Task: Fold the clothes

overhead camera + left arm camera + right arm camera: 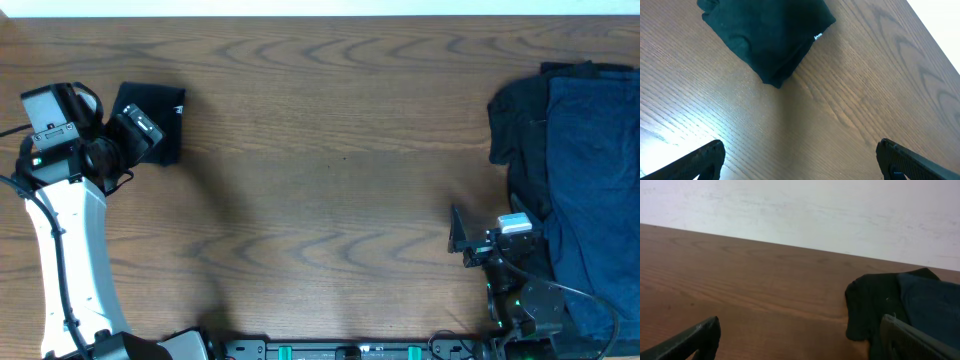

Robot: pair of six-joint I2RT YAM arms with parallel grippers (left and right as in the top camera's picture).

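Note:
A folded black garment [162,118] with a small white label lies at the table's far left; it also shows in the left wrist view [770,35]. My left gripper [140,128] hovers over it, open and empty, its fingertips [800,160] wide apart above bare wood. A pile of black cloth [520,130] and navy blue cloth [595,190] lies at the right edge; it also shows in the right wrist view [880,305]. My right gripper [468,240] is open and empty beside the pile's left edge, fingertips [800,340] apart over the table.
The wooden table [330,180] spans the view. A white wall [800,210] stands behind the far edge. The arm bases sit along the front edge.

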